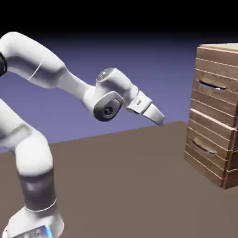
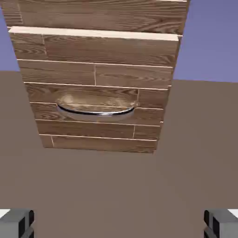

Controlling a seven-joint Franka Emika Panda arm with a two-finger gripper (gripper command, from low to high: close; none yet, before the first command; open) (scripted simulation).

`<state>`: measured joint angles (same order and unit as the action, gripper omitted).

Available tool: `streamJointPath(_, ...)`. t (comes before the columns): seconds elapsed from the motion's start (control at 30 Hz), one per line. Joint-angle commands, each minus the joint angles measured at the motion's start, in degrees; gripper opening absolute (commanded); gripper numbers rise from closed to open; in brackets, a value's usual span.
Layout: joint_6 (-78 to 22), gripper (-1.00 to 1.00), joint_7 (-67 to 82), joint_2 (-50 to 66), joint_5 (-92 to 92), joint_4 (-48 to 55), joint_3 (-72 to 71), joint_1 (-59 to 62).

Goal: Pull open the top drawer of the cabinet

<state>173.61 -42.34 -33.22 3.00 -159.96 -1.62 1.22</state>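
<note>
Brown plank cabinet [image 1: 216,116] stands at the right of the exterior view, on the brown table [image 1: 121,186], well apart from the white arm. Top drawer [image 1: 217,81] looks fully shut, its thin curved metal handle [image 1: 214,85] lying against the front. Lower drawer [image 1: 207,142] sits below with a matching handle [image 1: 203,147]. Gripper [image 1: 160,122] hangs in mid-air, short of the cabinet, tilted down and towards it; jaws are spread wide with nothing between them, and both grey fingertips [image 2: 18,223] show far apart in the hand view.

Main risk: the wrong drawer. Hand view centres on a single handle [image 2: 95,110], which is probably the lower one, though that view alone does not settle it. Driving straight in along this line would likely grab the lower pull. Arm needs to rise first. Other risks: fingers striking the plank face instead of straddling the thin handle, or closing beside it and slipping off on the pull. A slanted pull could jam the drawer or shift the cabinet.
</note>
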Motion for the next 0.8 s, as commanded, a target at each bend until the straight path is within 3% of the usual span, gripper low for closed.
streamJointPath(0.0,-0.33,1.00,0.10,-0.47,2.49,0.86,-1.34,1.59)
streamJointPath(0.77,-7.89,1.00,2.41,-11.19,59.81,20.66,-32.21,38.04)
